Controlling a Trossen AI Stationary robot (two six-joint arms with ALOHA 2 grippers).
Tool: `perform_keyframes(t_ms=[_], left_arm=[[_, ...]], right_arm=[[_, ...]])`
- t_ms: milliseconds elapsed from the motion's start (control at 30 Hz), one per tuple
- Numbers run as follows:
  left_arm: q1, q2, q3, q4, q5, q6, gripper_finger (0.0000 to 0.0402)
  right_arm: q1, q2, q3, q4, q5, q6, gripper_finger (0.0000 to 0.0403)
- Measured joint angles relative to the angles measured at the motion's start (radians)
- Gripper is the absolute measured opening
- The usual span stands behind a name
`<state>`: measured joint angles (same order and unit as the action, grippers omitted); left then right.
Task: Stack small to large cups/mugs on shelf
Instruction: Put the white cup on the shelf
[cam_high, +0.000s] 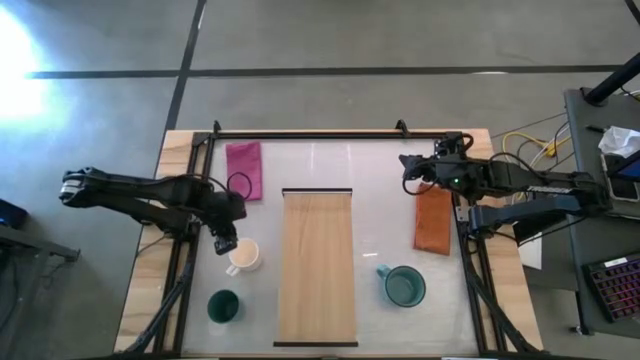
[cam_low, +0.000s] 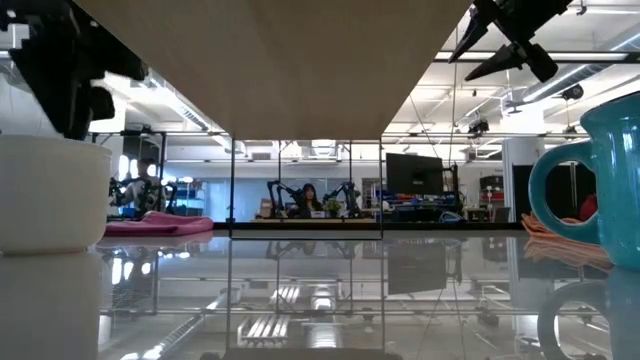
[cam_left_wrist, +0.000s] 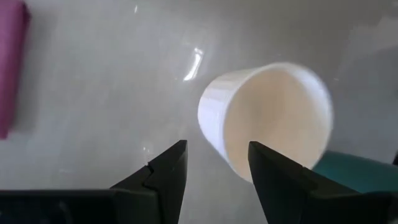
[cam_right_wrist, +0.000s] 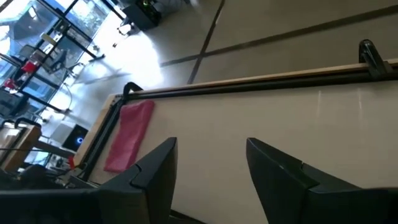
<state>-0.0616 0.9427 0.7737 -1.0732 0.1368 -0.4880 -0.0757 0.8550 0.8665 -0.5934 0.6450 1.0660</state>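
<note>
The shelf (cam_high: 318, 266) stands raised mid-table; the teal mug (cam_high: 404, 286) stands to its right, the cream mug (cam_high: 244, 256) and green cup (cam_high: 223, 306) to its left; the left gripper (cam_left_wrist: 214, 171), fingers spread, hovers over the cream mug; the right gripper (cam_right_wrist: 208, 165), spread too, hangs raised near the orange cloth (cam_high: 433, 220).

Cream-white mug (cam_high: 244, 256), teal mug (cam_high: 404, 286), dark green cup (cam_high: 223, 306), light-wood shelf (cam_high: 317, 265), pink cloth (cam_high: 244, 169).
</note>
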Motion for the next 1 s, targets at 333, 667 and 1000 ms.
perform_keyframes(t_ms=[333, 667, 1000], left_arm=[[-0.001, 0.042, -0.091, 0.138, 0.011, -0.031, 0.0157], [0.001, 0.169, -0.108, 0.171, 0.0, 0.058, 0.0073], [0.004, 0.255, 0.469, -0.239, -0.12, 0.22, 0.0001]], right_arm=[[0.0, -0.003, -0.004, -0.004, 0.0, -0.013, 0.0185], [-0.002, -0.007, -0.004, -0.006, 0.001, -0.019, 0.0185], [-0.033, -0.058, -0.004, -0.017, 0.009, -0.076, 0.0185]])
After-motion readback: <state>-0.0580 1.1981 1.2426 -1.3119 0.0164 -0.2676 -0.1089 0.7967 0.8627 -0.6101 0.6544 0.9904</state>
